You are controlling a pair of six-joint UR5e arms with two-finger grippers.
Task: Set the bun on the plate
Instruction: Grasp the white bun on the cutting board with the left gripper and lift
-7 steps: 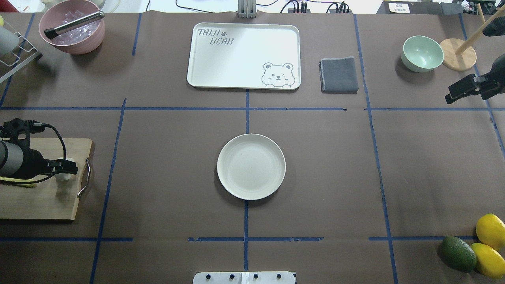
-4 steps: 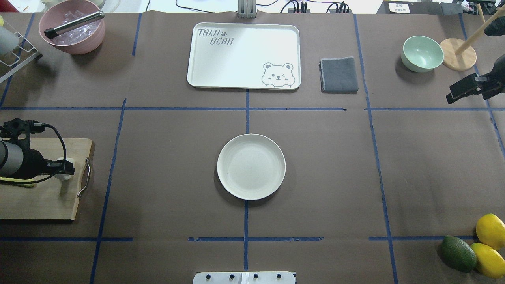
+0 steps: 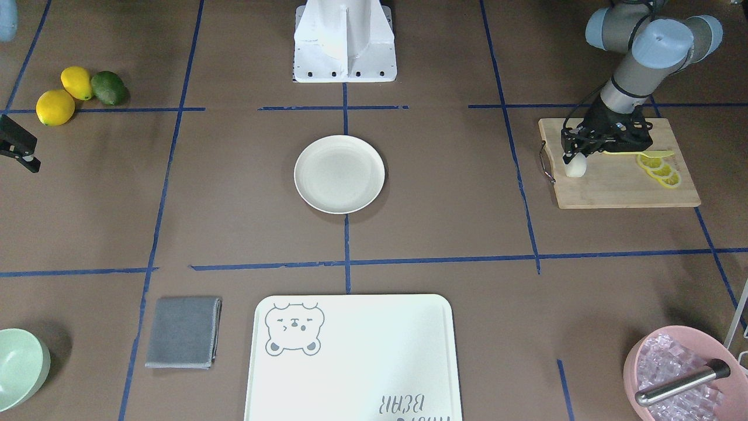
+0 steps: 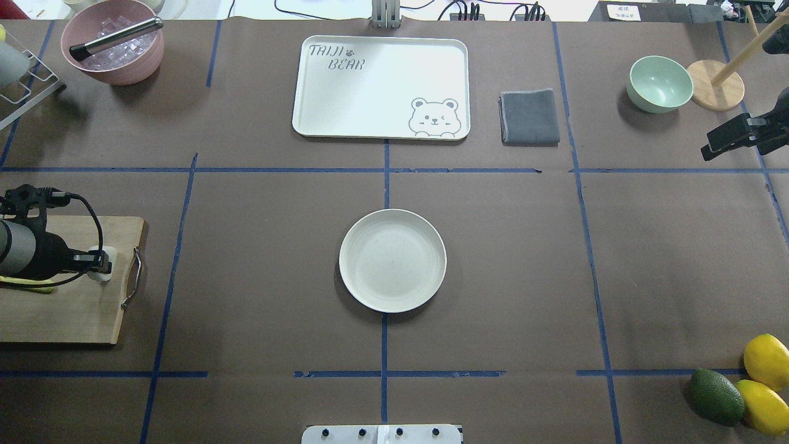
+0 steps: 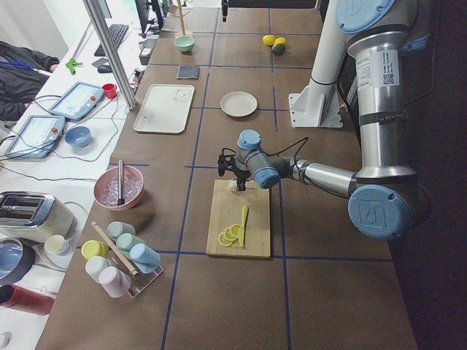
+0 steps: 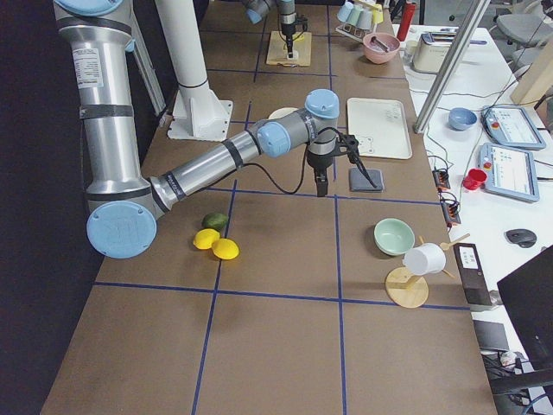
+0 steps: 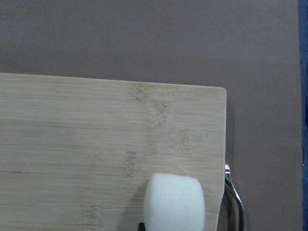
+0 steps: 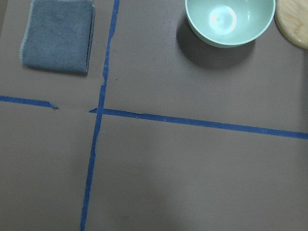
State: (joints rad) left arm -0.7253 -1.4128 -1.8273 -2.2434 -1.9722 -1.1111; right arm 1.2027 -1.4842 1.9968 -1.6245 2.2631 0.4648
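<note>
The small white bun [image 3: 575,168] stands on a wooden cutting board [image 3: 619,190] at my left side, near the board's metal handle. My left gripper [image 3: 574,155] points down over it, closing, with a finger on either side of the bun's top [image 4: 102,273]. The left wrist view shows the bun [image 7: 174,202] at the bottom centre, resting on the board [image 7: 96,144]. The round cream plate [image 4: 392,260] lies bare at the table's centre, far from the bun. My right gripper [image 4: 709,147] hangs over the far right, is open and holds nothing.
Lemon slices [image 3: 660,169] lie on the board beside the bun. A bear-print tray [image 4: 381,86], a grey cloth [image 4: 529,116] and a mint bowl [image 4: 659,83] sit at the back. A pink ice bowl [image 4: 112,43] is back left. Two lemons [image 4: 764,364] and an avocado [image 4: 715,396] are front right.
My left gripper has dropped a little, closed further and settled over the bun. The right gripper has drifted slightly toward the right edge.
</note>
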